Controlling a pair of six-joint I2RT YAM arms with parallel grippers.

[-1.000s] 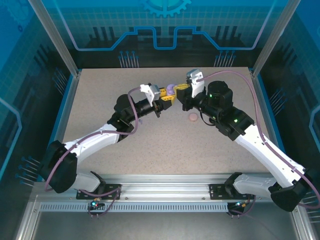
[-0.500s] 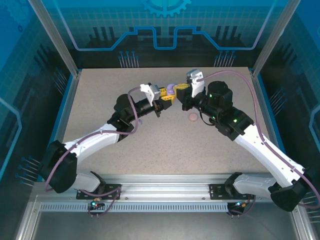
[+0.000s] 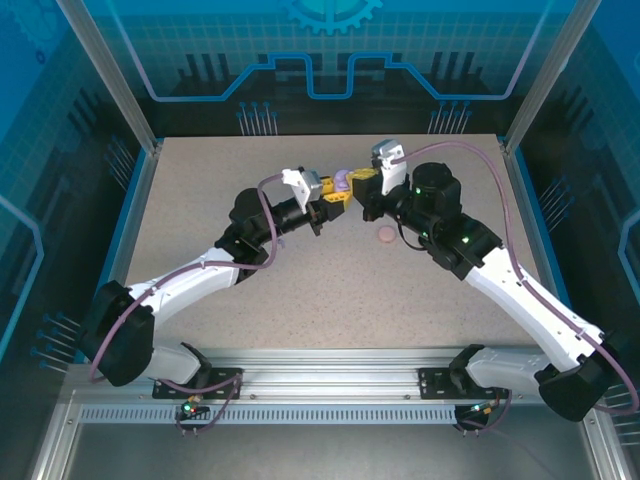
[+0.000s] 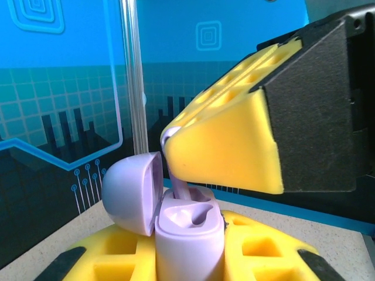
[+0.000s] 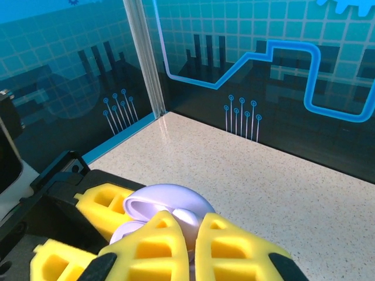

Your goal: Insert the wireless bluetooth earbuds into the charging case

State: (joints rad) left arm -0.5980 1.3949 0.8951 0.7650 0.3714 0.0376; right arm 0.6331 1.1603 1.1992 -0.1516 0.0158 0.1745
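The lilac charging case (image 4: 190, 234) stands upright with its lid (image 4: 132, 190) swung open to the left. My left gripper (image 4: 188, 253) is shut on the case body. From above, my right gripper (image 5: 188, 225) is shut on a lilac earbud (image 5: 184, 216). In the left wrist view the earbud's stem (image 4: 180, 188) reaches down into the case's far slot, and the near slot is empty. In the top view both grippers meet over the table's back middle, left gripper (image 3: 333, 197) and right gripper (image 3: 362, 185) on either side of the case (image 3: 342, 180).
A small pink round piece (image 3: 385, 235) lies on the speckled table (image 3: 300, 290) just below the right wrist. Printed blue and dark panels and metal posts (image 3: 140, 120) wall in the table's back and sides.
The right arm has shifted slightly toward the case and its fingers have tightened a little. The left arm and the case have stayed still.
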